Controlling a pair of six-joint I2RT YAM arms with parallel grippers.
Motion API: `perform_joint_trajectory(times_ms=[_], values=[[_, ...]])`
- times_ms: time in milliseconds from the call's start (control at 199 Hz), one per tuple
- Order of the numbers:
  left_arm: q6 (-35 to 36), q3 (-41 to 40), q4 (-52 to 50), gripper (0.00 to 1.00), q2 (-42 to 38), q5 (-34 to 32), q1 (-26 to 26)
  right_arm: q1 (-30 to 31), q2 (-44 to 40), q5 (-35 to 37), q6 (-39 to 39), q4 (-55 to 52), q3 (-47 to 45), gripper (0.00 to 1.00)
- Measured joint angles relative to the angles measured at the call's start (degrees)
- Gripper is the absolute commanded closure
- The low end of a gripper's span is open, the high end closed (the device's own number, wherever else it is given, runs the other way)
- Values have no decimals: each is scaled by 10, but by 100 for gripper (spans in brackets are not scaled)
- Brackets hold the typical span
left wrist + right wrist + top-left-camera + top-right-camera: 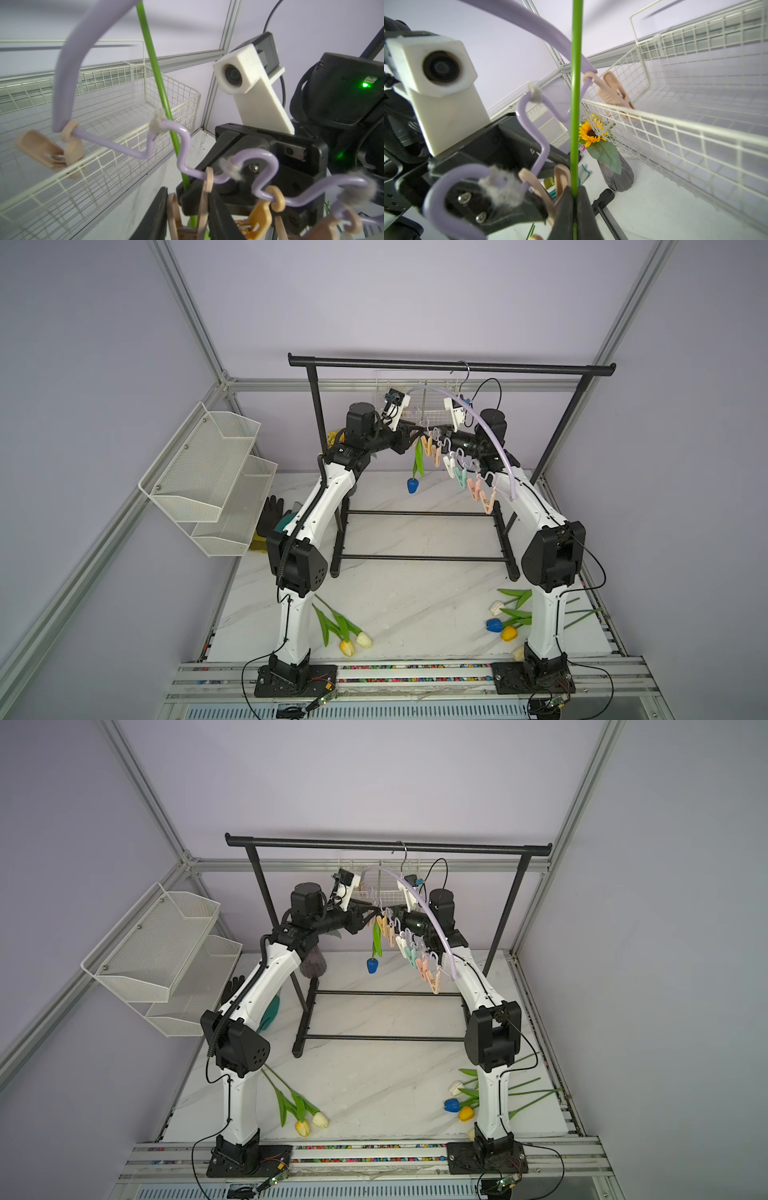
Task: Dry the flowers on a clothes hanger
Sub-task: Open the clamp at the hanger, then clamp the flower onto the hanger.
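Hanger (69,68): hooked on the black rack (374,361), hanging tilted, with its pegs dangling in a row.
Right gripper (574,194): pressed together on the green stem of the blue tulip (412,485), whose head hangs down beside the pegs.
Left gripper (188,205): squeezing a beige peg (203,207) just beside that stem.
Table (415,605): loose tulips (347,647) lie flat near both arm bases.

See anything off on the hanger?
Yes: the lilac clothes hanger looks turned across the black rack rail, not along it, and frayed grey fluff tufts cling to its wavy peg bar.
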Motion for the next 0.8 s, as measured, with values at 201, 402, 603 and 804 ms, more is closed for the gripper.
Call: perform_joint_trajectory(times_ms=[201, 402, 603, 804], values=[[-15, 0, 13, 68, 0, 2, 0, -11, -47, 58, 23, 25, -101, 100], [-39, 0, 26, 72, 0, 4, 0, -14, -78, 87, 105, 146, -229, 100], [-64, -5, 48, 76, 0, 9, 0, -2, -81, 99, 187, 266, -322, 100], [-73, -13, 63, 80, 0, 12, -1, 33, -81, 99, 223, 326, -335, 100]])
